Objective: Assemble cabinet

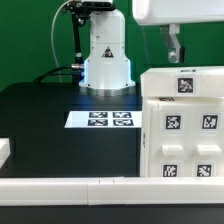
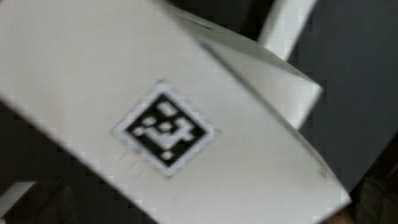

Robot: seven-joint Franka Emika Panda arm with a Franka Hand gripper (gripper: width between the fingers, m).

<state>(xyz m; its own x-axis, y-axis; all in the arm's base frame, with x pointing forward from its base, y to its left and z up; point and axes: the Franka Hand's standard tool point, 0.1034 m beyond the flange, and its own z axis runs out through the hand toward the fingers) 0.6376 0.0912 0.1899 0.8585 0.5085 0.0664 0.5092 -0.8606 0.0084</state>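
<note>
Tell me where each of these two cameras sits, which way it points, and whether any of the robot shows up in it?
Exterior view: off the arm, low at the table's near edge, facing across the black table toward the robot base; it shows the marker board, the cabinet and the end effector above it.
Wrist view: on the wrist, looking close onto a white tagged surface; no part of the robot is clearly visible.
Shared: probably the cabinet, though the close-up cannot confirm it.
</note>
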